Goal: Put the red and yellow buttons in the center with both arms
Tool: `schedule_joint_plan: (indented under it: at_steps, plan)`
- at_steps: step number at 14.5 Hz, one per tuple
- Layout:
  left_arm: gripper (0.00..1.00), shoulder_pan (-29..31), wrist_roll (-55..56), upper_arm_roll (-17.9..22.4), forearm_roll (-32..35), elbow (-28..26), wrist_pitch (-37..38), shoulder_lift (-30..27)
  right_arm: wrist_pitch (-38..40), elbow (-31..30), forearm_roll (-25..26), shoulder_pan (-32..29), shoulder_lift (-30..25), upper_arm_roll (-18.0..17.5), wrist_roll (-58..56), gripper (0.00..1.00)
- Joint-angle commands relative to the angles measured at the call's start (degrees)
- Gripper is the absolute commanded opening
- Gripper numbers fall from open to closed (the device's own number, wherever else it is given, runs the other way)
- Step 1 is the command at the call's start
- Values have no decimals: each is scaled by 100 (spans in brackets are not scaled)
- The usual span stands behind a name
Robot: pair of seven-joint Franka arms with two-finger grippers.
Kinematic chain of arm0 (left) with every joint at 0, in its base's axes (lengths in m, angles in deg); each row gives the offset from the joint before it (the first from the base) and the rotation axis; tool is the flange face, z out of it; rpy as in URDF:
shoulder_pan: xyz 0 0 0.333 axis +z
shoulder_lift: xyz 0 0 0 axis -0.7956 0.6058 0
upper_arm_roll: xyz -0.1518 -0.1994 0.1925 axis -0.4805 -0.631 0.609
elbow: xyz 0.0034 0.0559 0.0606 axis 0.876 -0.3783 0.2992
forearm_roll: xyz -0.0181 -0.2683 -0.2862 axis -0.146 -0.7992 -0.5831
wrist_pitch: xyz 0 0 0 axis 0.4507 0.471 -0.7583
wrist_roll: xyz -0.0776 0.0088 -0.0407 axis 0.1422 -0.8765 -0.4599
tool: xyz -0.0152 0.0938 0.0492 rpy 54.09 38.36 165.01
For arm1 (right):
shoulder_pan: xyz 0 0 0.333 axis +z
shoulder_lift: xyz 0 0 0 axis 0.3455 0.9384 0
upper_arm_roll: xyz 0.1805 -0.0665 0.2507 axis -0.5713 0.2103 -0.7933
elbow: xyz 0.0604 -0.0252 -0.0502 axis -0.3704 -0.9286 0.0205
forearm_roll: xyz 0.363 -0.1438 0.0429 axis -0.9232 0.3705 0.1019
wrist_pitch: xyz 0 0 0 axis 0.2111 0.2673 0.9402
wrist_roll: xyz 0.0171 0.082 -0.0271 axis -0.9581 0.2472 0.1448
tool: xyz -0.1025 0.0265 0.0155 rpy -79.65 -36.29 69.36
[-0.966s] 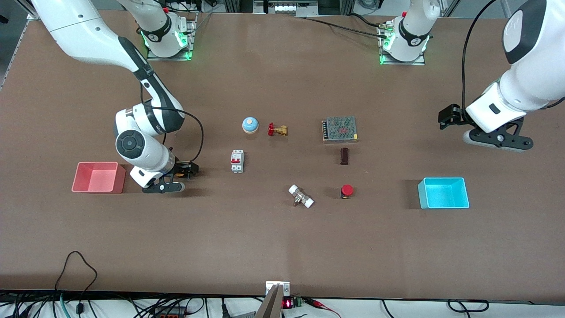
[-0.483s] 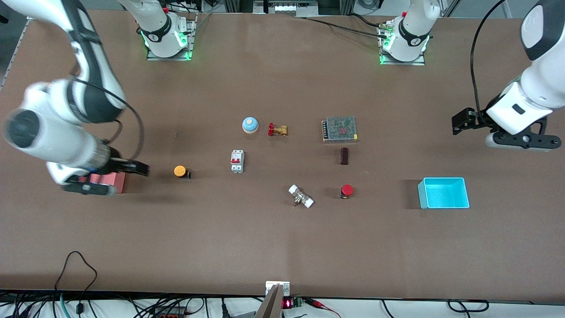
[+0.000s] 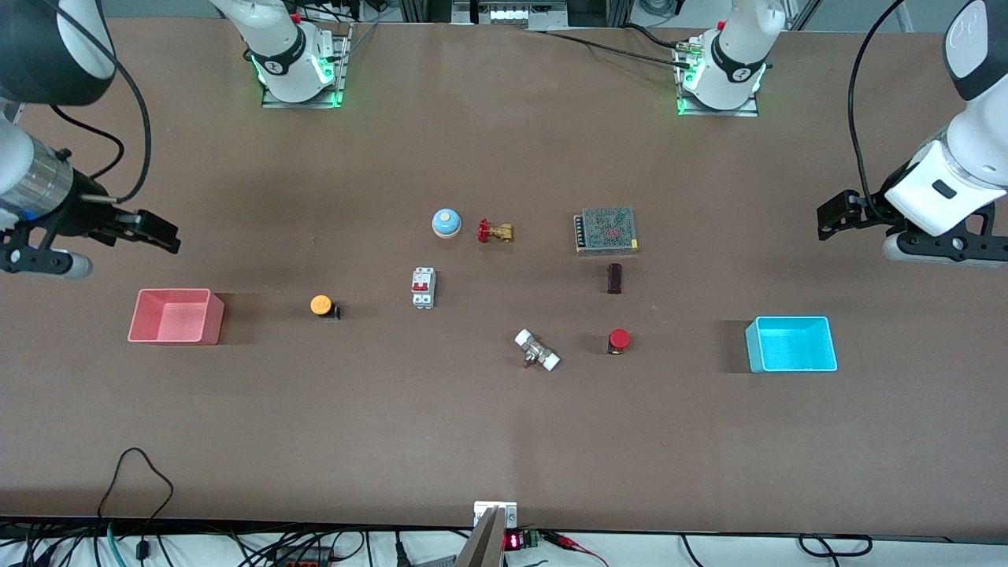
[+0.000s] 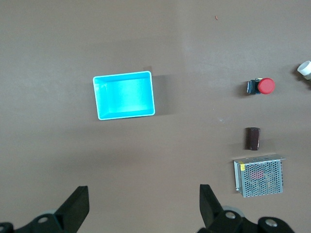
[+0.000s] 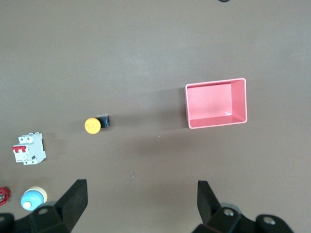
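- Two push buttons stand on the brown worktop, neither held: the yellow button and the red button.
- Yellow button: upright between the pink tray and the white circuit breaker, closer to the right arm's end of the worktop. In the right wrist view it shows as an orange cap on a black body, well apart from the pink tray and near the circuit breaker.
- Red button: upright toward the left arm's end, between the white-capped fitting and the cyan tray, nearer to the front camera than the dark brown block. The left wrist view shows it beside that block, well apart from the cyan tray.
- Right gripper: up in the air at the right arm's end of the worktop, over bare surface beside the pink tray; its jaws are spread wide and hold nothing, as its wrist view shows.
- Left gripper: raised at the left arm's end, over bare worktop beside the cyan tray; jaws likewise wide apart and empty in its wrist view.
- Other things mid-worktop: a blue-domed bell just beside a brass valve with a red handwheel, and a metal mesh power supply just beside the dark block.
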Motion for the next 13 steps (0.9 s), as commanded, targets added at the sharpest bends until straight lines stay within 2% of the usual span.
schedule_joint_plan:
  at_steps: [1, 3, 13]
  plan:
    - [100, 58, 26, -59, 50, 38, 112, -91, 137, -85, 30, 267, -99, 233, -22, 100]
    - [100, 58, 26, -76, 50, 47, 121, -100, 155, -85, 12, 636, -91, 681, -22, 100]
    - [100, 58, -9, -85, 50, 47, 138, -100, 269, -67, 21, 638, -91, 683, -39, 100]
